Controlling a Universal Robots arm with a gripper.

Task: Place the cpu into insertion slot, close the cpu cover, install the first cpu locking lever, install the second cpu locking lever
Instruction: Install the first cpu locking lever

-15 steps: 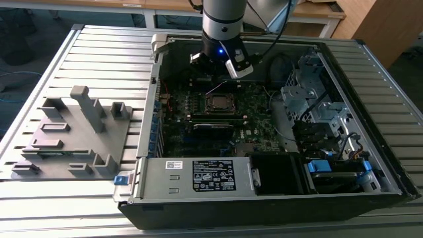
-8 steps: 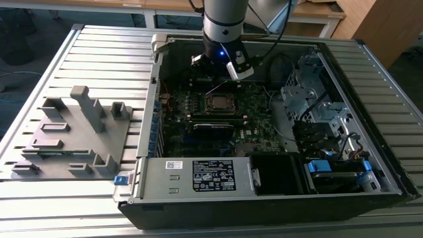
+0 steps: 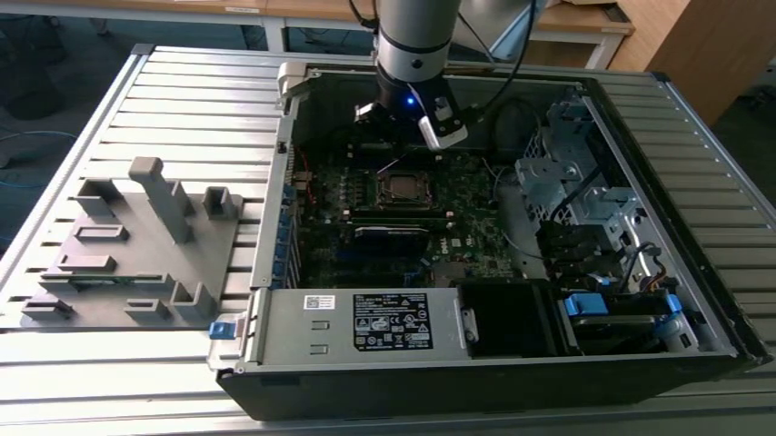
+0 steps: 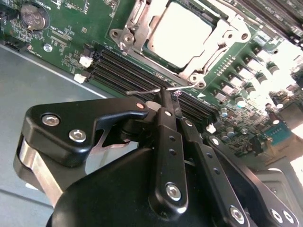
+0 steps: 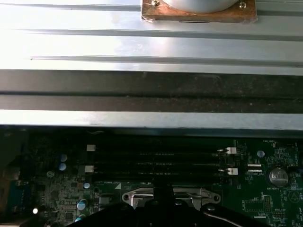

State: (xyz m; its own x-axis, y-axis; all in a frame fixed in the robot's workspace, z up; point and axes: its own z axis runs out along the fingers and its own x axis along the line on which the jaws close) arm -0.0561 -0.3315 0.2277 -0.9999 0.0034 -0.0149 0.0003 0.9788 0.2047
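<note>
1. In the second wrist view I found the jaws drawn together with no gap at the tips. The tips met a thin wire locking lever [image 4: 142, 91]. I could not tell whether the wire was pinched or merely touched.
2. The lever's long axis ran crosswise to the jaws. It lay at a slant to the memory slots [image 4: 128, 71] and to the near edge of the socket.
3. Just beyond those slots, straight ahead of the jaws, lay the insertion slot [image 4: 125, 38]. It held the cpu [image 4: 177, 33], seated flat, with the cpu cover [image 4: 215, 47] lowered around it.
4. In the exterior view the motherboard [image 3: 363, 254] lay inside the open computer case [image 3: 273, 263], which rested on the slatted table [image 3: 182, 91].
5. A grey fixture plate [image 3: 134, 245] sat beside the case, toward the exterior view's left, well apart from the jaws.
</note>
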